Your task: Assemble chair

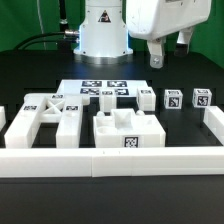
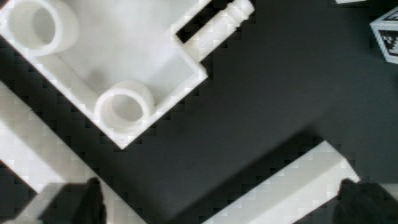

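The chair parts lie loose on the black table. The X-braced frame [image 1: 45,112] is at the exterior view's left. The seat slab [image 1: 125,128] is in the middle. Three short tagged posts [image 1: 147,98] [image 1: 173,98] [image 1: 202,98] stand in a row to the right. My gripper [image 1: 171,55] hangs high above the bare table between the seat slab and the right side wall, open and empty. In the wrist view a flat white piece with two round holes [image 2: 107,60] lies well below the gripper [image 2: 217,205]. The dark fingertips [image 2: 71,205] stand wide apart with nothing between them. A post's tag [image 2: 386,40] shows at the picture's edge.
The marker board [image 1: 100,90] lies flat behind the seat slab. A long low white rail [image 1: 110,160] runs along the front, with side walls at both ends [image 1: 214,125]. The robot base [image 1: 100,30] stands at the back. A white strip [image 2: 294,175] crosses the wrist view.
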### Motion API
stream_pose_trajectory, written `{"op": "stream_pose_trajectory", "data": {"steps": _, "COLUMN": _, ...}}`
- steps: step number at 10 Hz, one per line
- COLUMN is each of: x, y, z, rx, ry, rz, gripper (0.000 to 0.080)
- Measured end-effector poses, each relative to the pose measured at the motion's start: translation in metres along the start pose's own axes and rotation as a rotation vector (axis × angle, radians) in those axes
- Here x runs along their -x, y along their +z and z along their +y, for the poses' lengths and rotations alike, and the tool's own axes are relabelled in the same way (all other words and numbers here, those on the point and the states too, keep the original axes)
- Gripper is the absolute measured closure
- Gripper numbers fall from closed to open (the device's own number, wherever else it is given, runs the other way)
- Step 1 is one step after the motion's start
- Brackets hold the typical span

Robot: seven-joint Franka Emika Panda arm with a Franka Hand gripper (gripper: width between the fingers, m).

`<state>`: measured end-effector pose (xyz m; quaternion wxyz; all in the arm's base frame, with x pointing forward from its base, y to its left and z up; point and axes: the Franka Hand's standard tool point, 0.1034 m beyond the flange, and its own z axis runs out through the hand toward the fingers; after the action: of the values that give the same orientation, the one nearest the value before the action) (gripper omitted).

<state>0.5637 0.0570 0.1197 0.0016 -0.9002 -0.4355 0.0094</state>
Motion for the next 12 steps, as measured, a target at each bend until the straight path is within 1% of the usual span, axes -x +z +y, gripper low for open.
{"op": "stream_pose_trajectory", "data": {"steps": 3, "x": 0.000, "y": 0.000, "z": 0.000, "rx": 0.000, "ry": 0.000, "rz": 0.000, "gripper": 0.0150}}
{"op": "stream_pose_trajectory", "data": {"steps": 4, "x": 0.003, "y": 0.003, "z": 0.003, "rx": 0.003, "ry": -0.026, "rz": 0.002, "gripper": 0.0150}}
{"op": "stream_pose_trajectory", "data": {"steps": 5, "x": 0.017, "y": 0.016, "z": 0.017, "rx": 0.021, "ry": -0.058, "rz": 0.014, "gripper": 0.0150}}
{"op": "stream_pose_trajectory", "data": {"steps": 6, "x": 0.029, "y": 0.033, "z": 0.028, "rx": 0.033, "ry": -0.060, "rz": 0.020, "gripper": 0.0150}}
{"op": "stream_pose_trajectory", "data": {"steps": 7, "x": 0.033, "y": 0.044, "z": 0.035, "rx": 0.032, "ry": -0.060, "rz": 0.022, "gripper": 0.0150}}
{"op": "stream_pose_trajectory", "data": {"steps": 9, "x": 0.035, "y": 0.056, "z": 0.043, "rx": 0.039, "ry": -0.062, "rz": 0.031, "gripper": 0.0150}}
{"op": "stream_pose_trajectory", "data": {"steps": 10, "x": 0.035, "y": 0.055, "z": 0.043, "rx": 0.038, "ry": -0.063, "rz": 0.031, "gripper": 0.0150}}
{"op": "stream_pose_trajectory", "data": {"steps": 12, "x": 0.034, "y": 0.056, "z": 0.041, "rx": 0.032, "ry": 0.071, "rz": 0.035, "gripper": 0.0150}}
